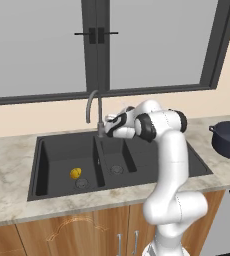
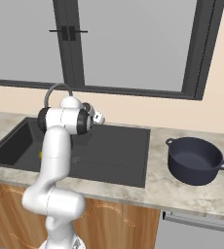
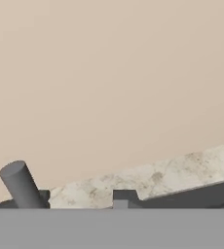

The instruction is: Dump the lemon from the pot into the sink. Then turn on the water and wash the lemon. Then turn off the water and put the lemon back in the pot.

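Note:
The lemon (image 1: 75, 173) lies in the left, larger basin of the black sink (image 1: 52, 150), beside its drain; a sliver of the lemon (image 2: 40, 154) peeks past the arm in the right base view. My gripper (image 1: 107, 130) hovers at the base of the grey gooseneck faucet (image 1: 92, 107), above the divider between the basins. In the hand view its fingertips (image 3: 125, 198) stand apart with nothing between them, and a grey cylinder of the faucet (image 3: 20, 185) is just left of them. No water stream shows. The dark blue pot (image 2: 196, 160) stands on the counter to the right of the sink.
The marble counter (image 1: 12, 165) surrounds the sink. A beige wall (image 3: 109, 73) and a dark-framed window (image 1: 97, 45) rise just behind the faucet. The smaller right basin (image 1: 118, 160) holds only its drain. The drainboard (image 2: 119, 146) lies between sink and pot.

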